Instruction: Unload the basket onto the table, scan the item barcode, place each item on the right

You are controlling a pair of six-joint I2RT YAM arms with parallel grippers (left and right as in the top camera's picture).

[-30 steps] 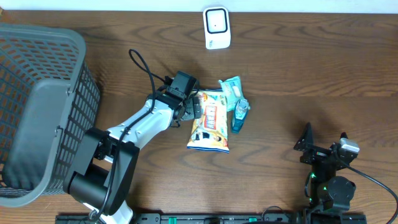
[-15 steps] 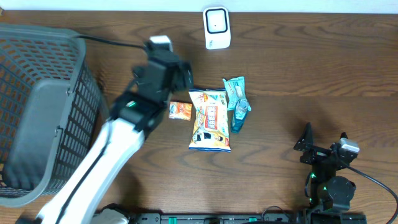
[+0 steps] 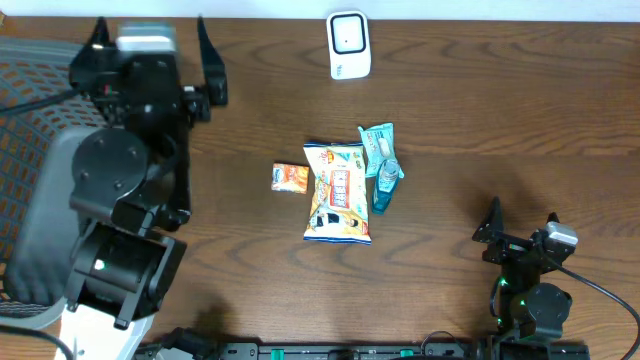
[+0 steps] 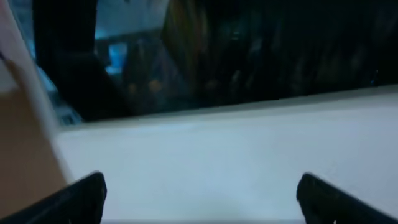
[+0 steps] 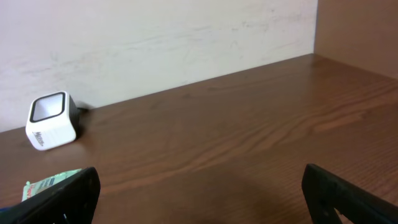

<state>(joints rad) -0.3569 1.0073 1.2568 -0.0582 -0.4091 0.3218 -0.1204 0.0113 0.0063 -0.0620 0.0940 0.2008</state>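
Observation:
Several items lie mid-table: a yellow snack bag (image 3: 336, 193), a small orange packet (image 3: 290, 177) to its left, a teal packet (image 3: 376, 143) and a small teal bottle (image 3: 386, 187) to its right. The white barcode scanner (image 3: 349, 45) stands at the back edge, also visible in the right wrist view as the scanner (image 5: 53, 121). My left gripper (image 3: 150, 28) is raised high at the back left, open and empty, far from the items. Its wrist view is blurred, with the left gripper (image 4: 202, 199) facing a pale wall. My right gripper (image 3: 522, 222) rests open and empty near the front right.
A grey mesh basket (image 3: 25, 120) stands at the far left, largely hidden under my raised left arm. The teal packet (image 5: 50, 182) shows at the lower left of the right wrist view. A wall runs behind the table's back edge.
My left arm has lifted away from the snack bag, swinging up and to the back left. The small orange packet now lies uncovered beside the bag. The right arm has not moved.

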